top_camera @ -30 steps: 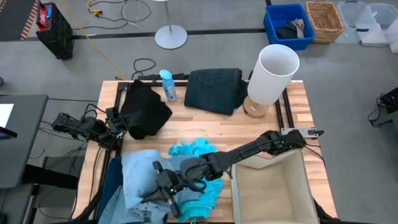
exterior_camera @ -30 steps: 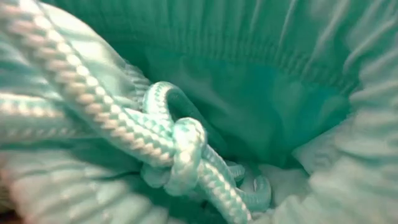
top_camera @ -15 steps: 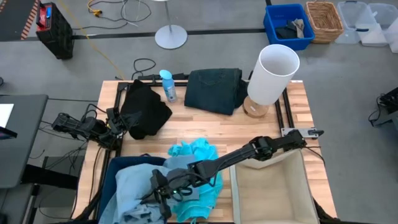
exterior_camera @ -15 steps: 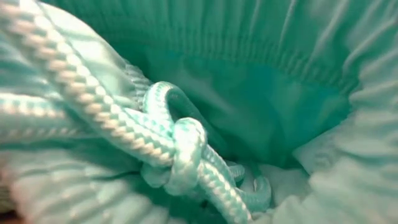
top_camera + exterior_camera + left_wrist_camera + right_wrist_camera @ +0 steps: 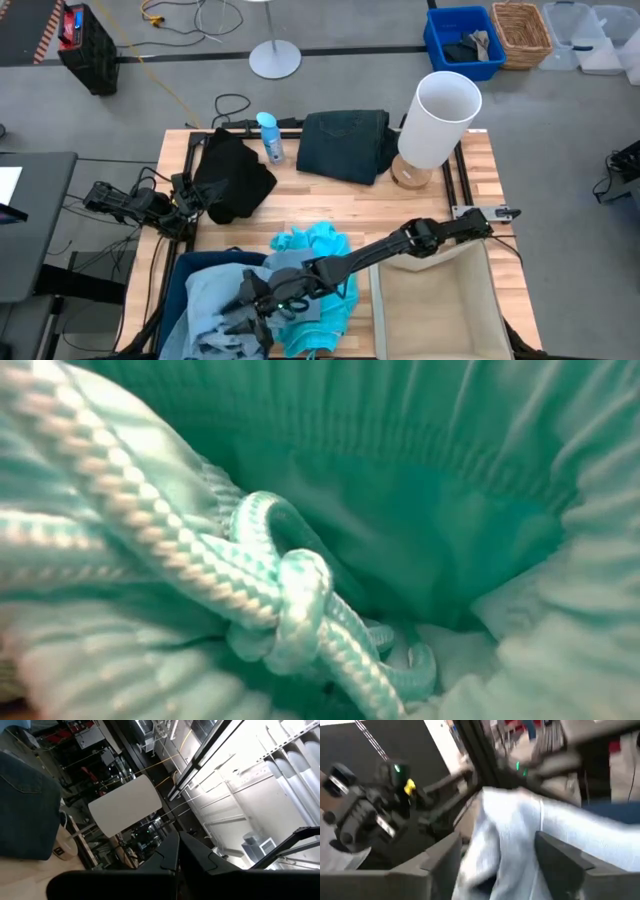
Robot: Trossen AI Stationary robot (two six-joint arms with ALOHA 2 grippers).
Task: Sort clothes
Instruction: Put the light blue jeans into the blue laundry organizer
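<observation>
Right gripper is reaching across the table's near edge, over the pale blue garment, which is draping into a dark bin at the left front. In the right wrist view the fingers are standing wide apart with the pale cloth between them, not pinched, so nothing looks held. Left gripper is waiting at the table's left edge beside the black garment, jaws closed and empty.

Turquoise garment is lying just beside the pale blue one, partly under the right arm. Denim garment is sitting at the far side next to a white cylinder.

Risks: pale blue cloth is hanging over the bin rim and could slide out or snag on a finger as the arm pulls away; the arm could also drag the turquoise piece along.

Hidden: low view is filled by turquoise fabric and its drawstring, so no table is showing there. Bin interior is mostly covered. Beige box at the right front is cut off by the edge.
</observation>
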